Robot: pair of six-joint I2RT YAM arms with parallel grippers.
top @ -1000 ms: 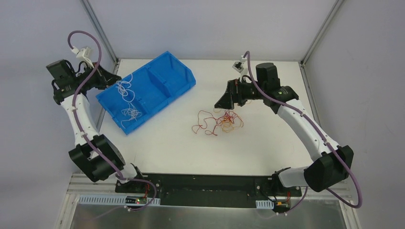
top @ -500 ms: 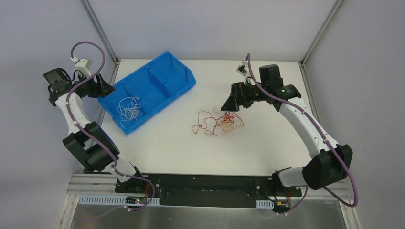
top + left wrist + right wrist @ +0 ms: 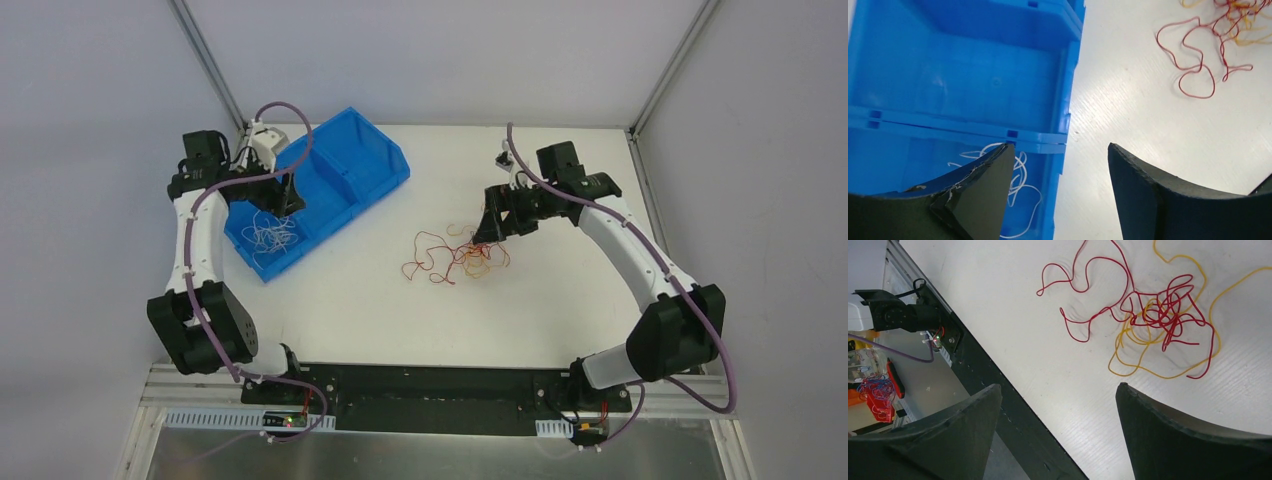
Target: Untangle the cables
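Although the white cables (image 3: 268, 236) lie in the near compartment of the blue bin (image 3: 360, 165), the task looks only partly done. The red and orange-yellow tangle (image 3: 468, 256) sits knotted on the table (image 3: 340, 310), right of the bin and well apart from it. Separating those 2 colours looks like the bulk of what is left.

The left gripper (image 3: 1059, 150) hangs over the bin with its jaws apart and nothing between them. The right gripper (image 3: 1058, 388) hovers close to the far right side of the tangle, jaws likewise spread and empty.

Several things cannot be settled. The white loops overlap, so I cannot count them or tell whether they are free of each other, and the left wrist view hides part of them behind 1 finger. The knot's centre is too dense to count strands, and 1 orange-yellow strand runs off the right wrist view's edge.
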